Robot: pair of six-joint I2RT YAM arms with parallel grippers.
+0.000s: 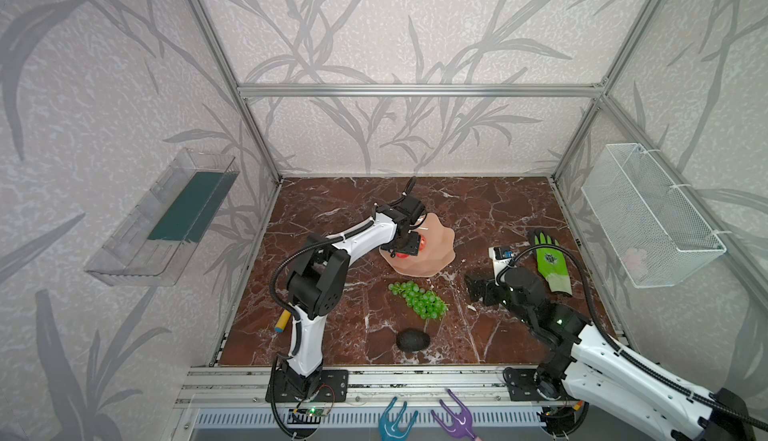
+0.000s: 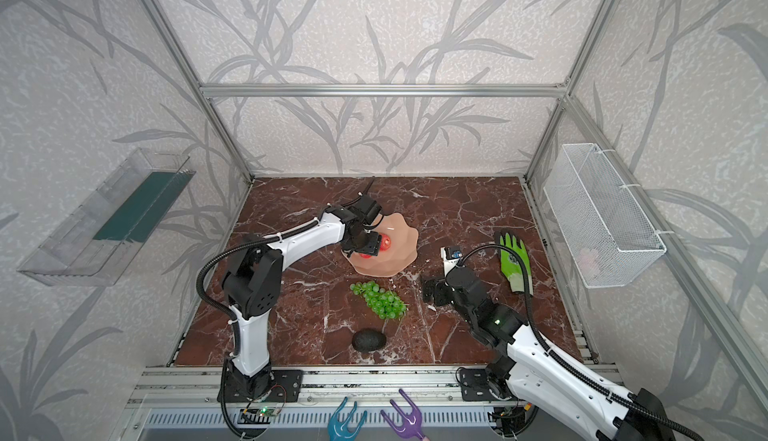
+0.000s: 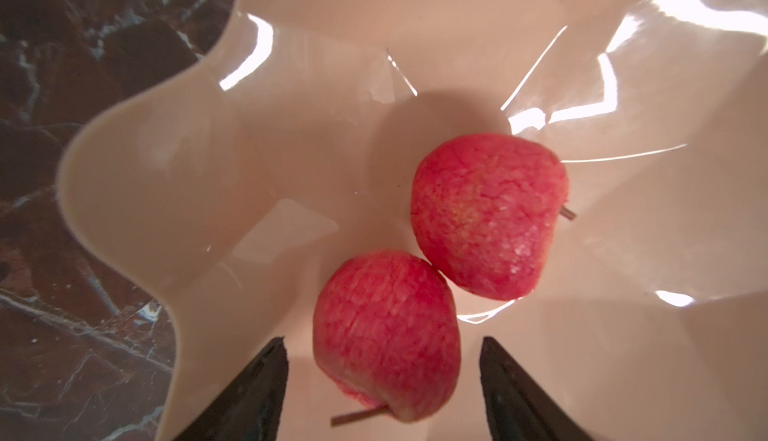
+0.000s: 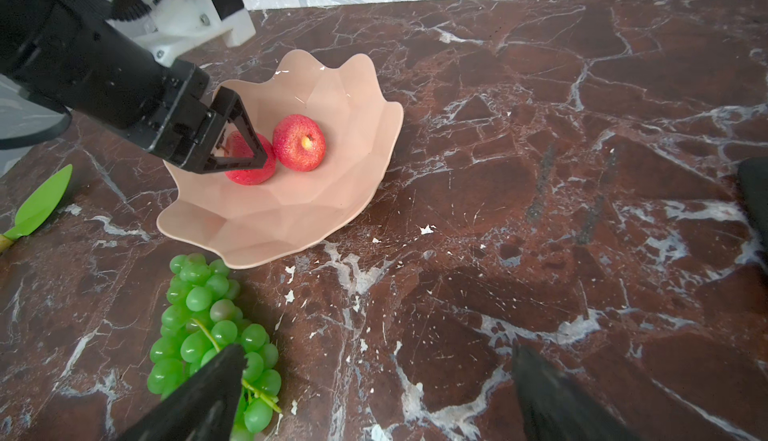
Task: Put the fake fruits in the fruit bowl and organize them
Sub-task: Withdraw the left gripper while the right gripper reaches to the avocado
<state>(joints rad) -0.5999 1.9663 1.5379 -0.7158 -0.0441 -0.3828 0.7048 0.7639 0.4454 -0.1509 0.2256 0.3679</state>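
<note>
Left jaws astride nearer apple (image 3: 386, 335)

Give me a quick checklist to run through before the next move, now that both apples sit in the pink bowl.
1. Left gripper jaws apart, clear of the near apple: ok.
2. Both apples inside the bowl, second apple beside the first: ok.
3. Right gripper open: ok.
4. Grapes in the bowl: not ok, on the table.
5. Avocado in the bowl: not ok, on the table.
</note>
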